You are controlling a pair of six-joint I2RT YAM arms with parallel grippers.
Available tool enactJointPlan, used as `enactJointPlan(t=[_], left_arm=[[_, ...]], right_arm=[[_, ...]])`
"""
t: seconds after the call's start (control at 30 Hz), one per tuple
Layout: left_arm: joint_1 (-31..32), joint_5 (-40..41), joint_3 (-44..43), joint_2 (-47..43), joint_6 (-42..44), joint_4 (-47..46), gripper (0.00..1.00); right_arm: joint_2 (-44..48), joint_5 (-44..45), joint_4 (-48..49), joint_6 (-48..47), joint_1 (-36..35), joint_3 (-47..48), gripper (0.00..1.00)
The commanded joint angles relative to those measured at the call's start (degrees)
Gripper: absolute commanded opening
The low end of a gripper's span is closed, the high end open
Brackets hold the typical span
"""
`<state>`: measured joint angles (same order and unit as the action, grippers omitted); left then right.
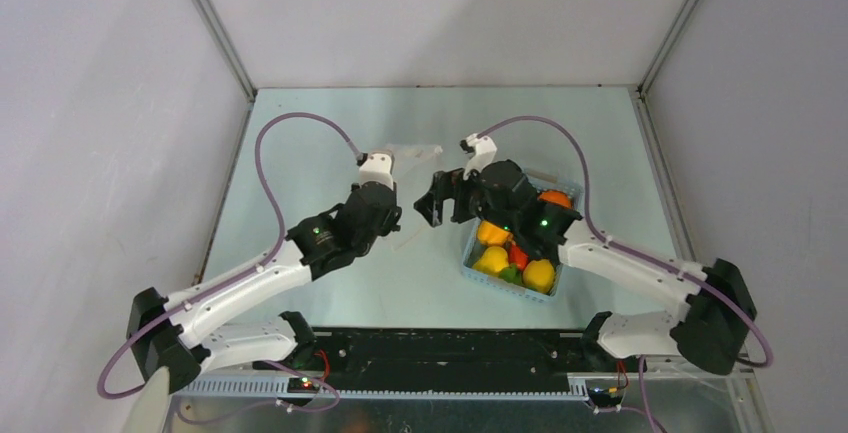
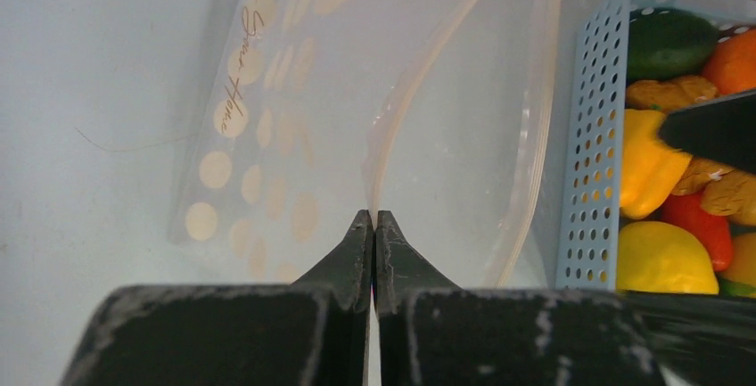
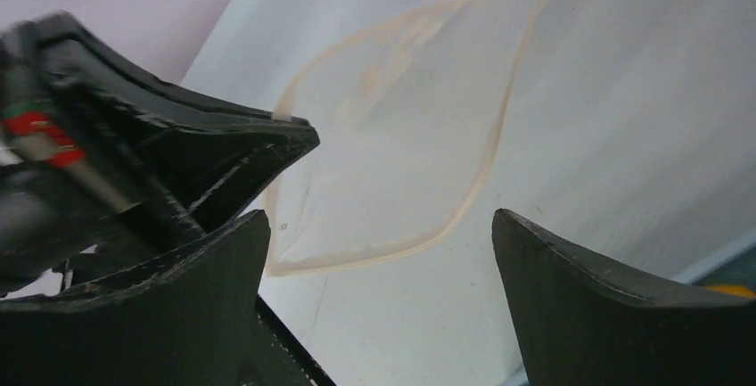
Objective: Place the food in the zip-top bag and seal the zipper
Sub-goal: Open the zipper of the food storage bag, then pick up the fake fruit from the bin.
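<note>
bag (image 2: 267, 136) is thin, floppy, slick, so grab by the stiffer zipper (image 2: 401, 83); left gripper (image 2: 373, 217) is pinching the bag there; right gripper (image 3: 379, 217) is wide open, empty

On my screen the zip-top bag (image 2: 267, 136) looks like thin clear plastic, glossy, with matt cream dots printed on it. Its zipper (image 2: 406, 83) is a thicker, milky plastic strip. The food (image 2: 660, 257) is smooth toy plastic with a soft shine, and only the tan pieces look rougher. I see the basket (image 2: 590, 154) as light blue perforated plastic, rather matt. The left end effector (image 2: 373, 225) and the right end effector (image 3: 379, 221) have black matt fingers with grey scuffs along the edges. The worktop (image 2: 89, 92) is smooth and pale, with a weak sheen.
</note>
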<state>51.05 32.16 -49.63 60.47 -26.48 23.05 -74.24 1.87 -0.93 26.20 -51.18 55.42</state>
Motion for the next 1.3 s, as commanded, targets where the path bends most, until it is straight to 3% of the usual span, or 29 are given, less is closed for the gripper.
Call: enactJointPlan(t=[0.0,0.2,0.37,0.57,1.03,1.27], left_arm=[[-0.06,0.85,-3.12,1.11,-0.01,-1.61,0.0],[-0.05,0.24,-2.85,0.75,0.11,-2.27,0.0],[-0.06,-0.07,-2.4,0.48,0.16,-2.29,0.0],[-0.02,-0.39,-1.9,0.42,0.29,-2.25,0.0],[-0.06,-1.55,-1.76,1.1,-0.37,-1.76,0.0],[0.0,-1.91,-2.03,1.56,-0.55,-1.42,0.0]], right_arm=[[6.41,7.63,-5.6,-0.34,1.01,1.65,0.99],[16.75,18.46,-8.58,8.33,4.26,-8.14,0.99],[21.95,15.78,-12.72,15.48,10.92,-15.34,0.99],[18.86,13.55,-15.89,19.68,14.82,-17.0,0.99],[6.55,10.78,-9.69,25.4,15.57,-17.01,0.97],[4.7,14.24,-10.34,27.7,15.53,-16.96,0.97]])
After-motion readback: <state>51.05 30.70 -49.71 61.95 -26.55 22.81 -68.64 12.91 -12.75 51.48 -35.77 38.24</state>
